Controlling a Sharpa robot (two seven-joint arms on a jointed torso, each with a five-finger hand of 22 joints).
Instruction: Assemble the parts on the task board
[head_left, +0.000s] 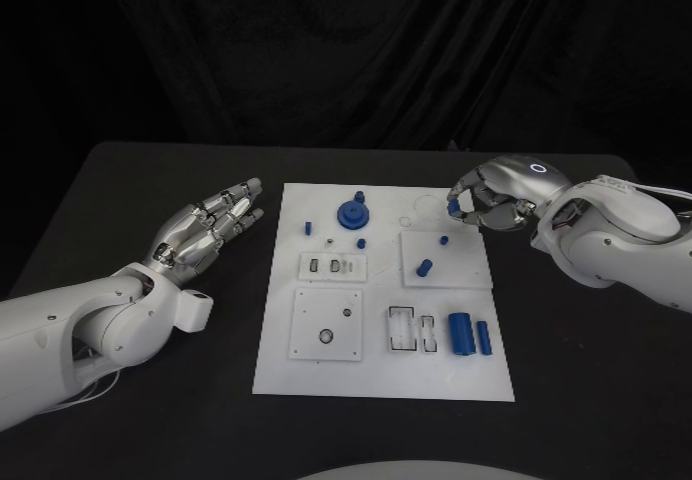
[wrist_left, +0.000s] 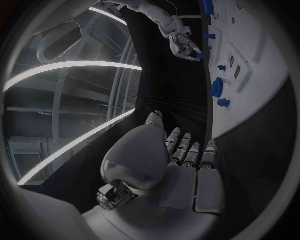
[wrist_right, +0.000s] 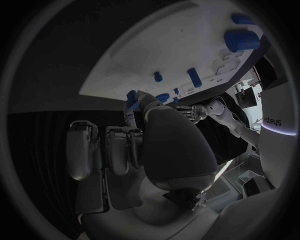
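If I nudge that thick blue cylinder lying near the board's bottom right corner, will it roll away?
The thick blue cylinder lies on its side on the white task board, so a sideways push would probably roll it. The thinner blue rod beside it might stop it. It looks rigid and smooth, so likely slippery to pinch.

Bare table (head_left: 130, 190) flanks task board (head_left: 378, 375), seemingly unobstructed

Head view: dim surroundings; the black worktop (head_left: 144, 200) and the dark backdrop absorb most light, while the white task board (head_left: 378, 385) appears bright and evenly lit, with soft, short shadows beside the parts. Focus is sharp. Wrist views: strong fisheye curvature bends straight edges toward the dark circular frame. In the left wrist view, bright curved light strips (wrist_left: 69, 67) produce glare.
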